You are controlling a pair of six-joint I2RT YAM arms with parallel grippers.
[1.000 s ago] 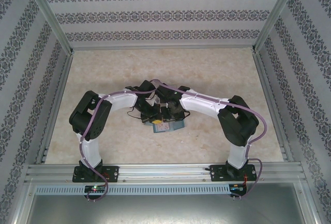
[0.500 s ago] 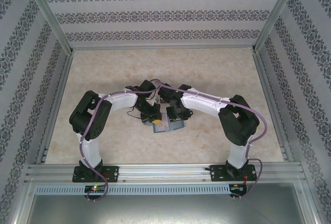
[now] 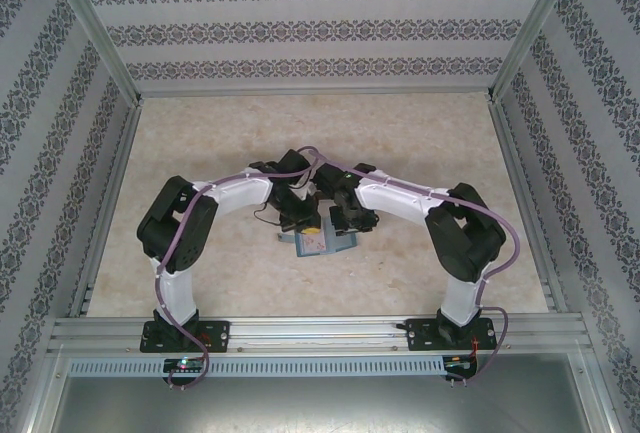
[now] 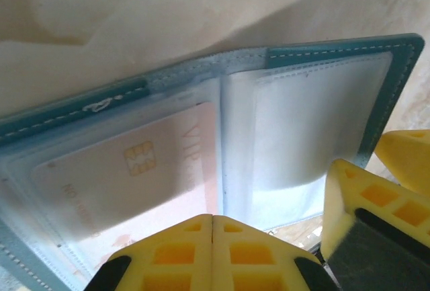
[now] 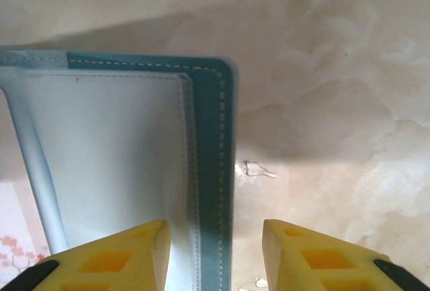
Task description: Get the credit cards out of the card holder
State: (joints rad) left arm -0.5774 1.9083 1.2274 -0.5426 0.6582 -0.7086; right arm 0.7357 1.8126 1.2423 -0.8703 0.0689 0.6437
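Note:
The teal card holder lies open on the table between both arms, its blue-grey inside facing up. A pale credit card with a chip and reddish print sits in the clear pocket of its left half. A corner of that card shows in the right wrist view. My left gripper is shut, its tips over the holder's near edge at the fold, with nothing seen between them. My right gripper is open, its fingers astride the holder's teal right edge. The dark card is out of view.
The holder lies on a beige marbled tabletop walled by patterned panels with aluminium rails at the near edge. One right finger stands close beside my left gripper. A small clear scrap lies right of the holder.
The right jaws have spread wider. Both wrists have shifted slightly to the right over the holder, which stays in place. The left gripper stays shut.

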